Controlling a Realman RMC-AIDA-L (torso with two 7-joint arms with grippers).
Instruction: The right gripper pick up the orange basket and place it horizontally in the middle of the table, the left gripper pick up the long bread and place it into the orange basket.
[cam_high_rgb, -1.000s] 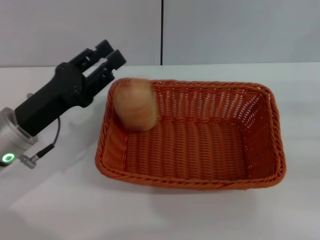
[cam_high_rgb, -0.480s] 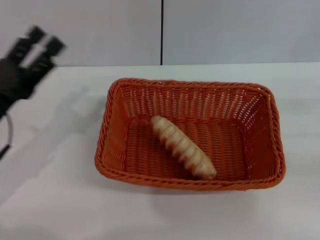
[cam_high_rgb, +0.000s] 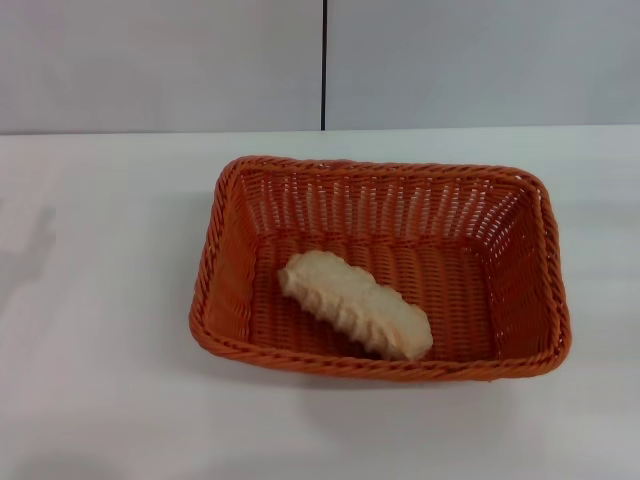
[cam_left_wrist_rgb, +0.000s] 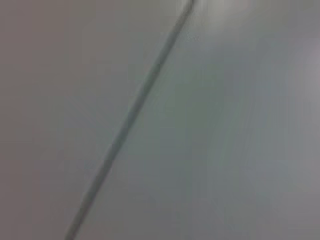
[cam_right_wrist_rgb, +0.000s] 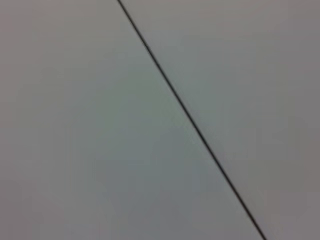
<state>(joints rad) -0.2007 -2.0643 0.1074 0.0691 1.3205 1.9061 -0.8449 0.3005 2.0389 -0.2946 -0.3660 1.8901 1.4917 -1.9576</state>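
The orange basket (cam_high_rgb: 380, 262) sits lengthwise across the middle of the white table (cam_high_rgb: 100, 380) in the head view. The long bread (cam_high_rgb: 355, 304) lies inside it on the woven floor, slanting from the left middle toward the near right, its pale ridged side up. Neither gripper shows in the head view. Both wrist views show only a plain grey wall with a dark seam line, without fingers, basket or bread.
A grey wall with a vertical dark seam (cam_high_rgb: 324, 65) stands behind the table's far edge. White tabletop surrounds the basket on all sides.
The left gripper, partly open beside the basket's left rim a second ago, pulled away up and left and has left the view. The bread dropped into the basket and settled.
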